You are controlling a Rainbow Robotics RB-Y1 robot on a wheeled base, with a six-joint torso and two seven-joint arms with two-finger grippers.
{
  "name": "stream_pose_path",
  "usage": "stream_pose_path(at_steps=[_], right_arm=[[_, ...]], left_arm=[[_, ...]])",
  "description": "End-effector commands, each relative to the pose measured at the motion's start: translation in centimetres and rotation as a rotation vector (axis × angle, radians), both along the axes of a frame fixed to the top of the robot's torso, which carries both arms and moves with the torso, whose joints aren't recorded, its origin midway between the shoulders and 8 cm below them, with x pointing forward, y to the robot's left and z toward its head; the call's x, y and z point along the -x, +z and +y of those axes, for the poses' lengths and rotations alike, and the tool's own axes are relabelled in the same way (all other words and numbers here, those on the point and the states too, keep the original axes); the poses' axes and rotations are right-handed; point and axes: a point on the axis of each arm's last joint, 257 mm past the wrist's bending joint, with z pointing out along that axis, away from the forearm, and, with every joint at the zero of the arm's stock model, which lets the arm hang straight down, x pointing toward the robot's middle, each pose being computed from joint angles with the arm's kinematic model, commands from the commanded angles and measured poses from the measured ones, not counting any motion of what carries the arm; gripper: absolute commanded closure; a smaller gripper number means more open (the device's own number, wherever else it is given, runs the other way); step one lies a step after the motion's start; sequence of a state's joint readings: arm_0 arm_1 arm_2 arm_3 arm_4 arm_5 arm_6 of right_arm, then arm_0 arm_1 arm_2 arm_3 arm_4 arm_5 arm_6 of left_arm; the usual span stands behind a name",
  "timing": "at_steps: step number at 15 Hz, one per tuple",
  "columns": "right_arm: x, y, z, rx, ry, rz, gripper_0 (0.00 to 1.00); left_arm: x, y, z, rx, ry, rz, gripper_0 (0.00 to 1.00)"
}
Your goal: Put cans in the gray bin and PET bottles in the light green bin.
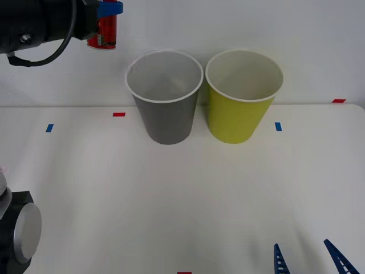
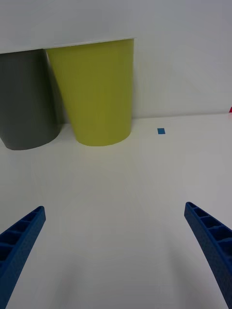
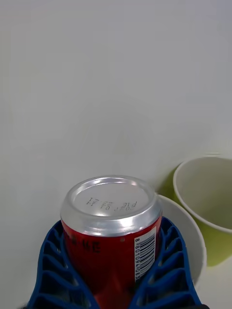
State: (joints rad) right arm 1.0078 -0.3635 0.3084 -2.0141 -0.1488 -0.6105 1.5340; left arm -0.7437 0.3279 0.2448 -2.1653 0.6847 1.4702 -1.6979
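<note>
Your left hand has its fingers closed round the red can, held high, left of the gray bin. Thin, smooth aluminium: light, slippery, easily dented, so grip mid-body gently. Your right hand waits spread wide, empty, low over the counter.

Lab-like test bench: white table, tape markers, bare wall.

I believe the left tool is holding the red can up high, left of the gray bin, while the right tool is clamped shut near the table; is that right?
Nearly: the right tool is open, as the right wrist view shows. The left tool does hold the red can up high, left of the gray bin.
</note>
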Motion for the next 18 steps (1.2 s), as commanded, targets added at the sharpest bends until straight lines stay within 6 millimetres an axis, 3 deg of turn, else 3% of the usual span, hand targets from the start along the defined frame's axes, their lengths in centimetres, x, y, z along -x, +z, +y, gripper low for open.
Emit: stream_pose_path(at_steps=[1, 5, 8, 18], right_arm=[[0.0, 0.0, 0.0, 0.0, 0.0, 0.0, 0.0], [0.0, 0.0, 0.0, 0.0, 0.0, 0.0, 0.0], [0.0, 0.0, 0.0, 0.0, 0.0, 0.0, 0.0], [0.0, 0.0, 0.0, 0.0, 0.0, 0.0, 0.0]], left_arm=[[-0.9, 0.0, -1.2, -0.019, 0.015, -0.033, 1.0], [-2.7, -0.6, -3.0, 0.005, 0.009, -0.048, 1.0], [-4.9, -1.7, -4.7, 0.04, -0.011, -0.052, 1.0], [-8.7, -5.6, -10.0, 0.111, -0.066, -0.084, 1.0]])
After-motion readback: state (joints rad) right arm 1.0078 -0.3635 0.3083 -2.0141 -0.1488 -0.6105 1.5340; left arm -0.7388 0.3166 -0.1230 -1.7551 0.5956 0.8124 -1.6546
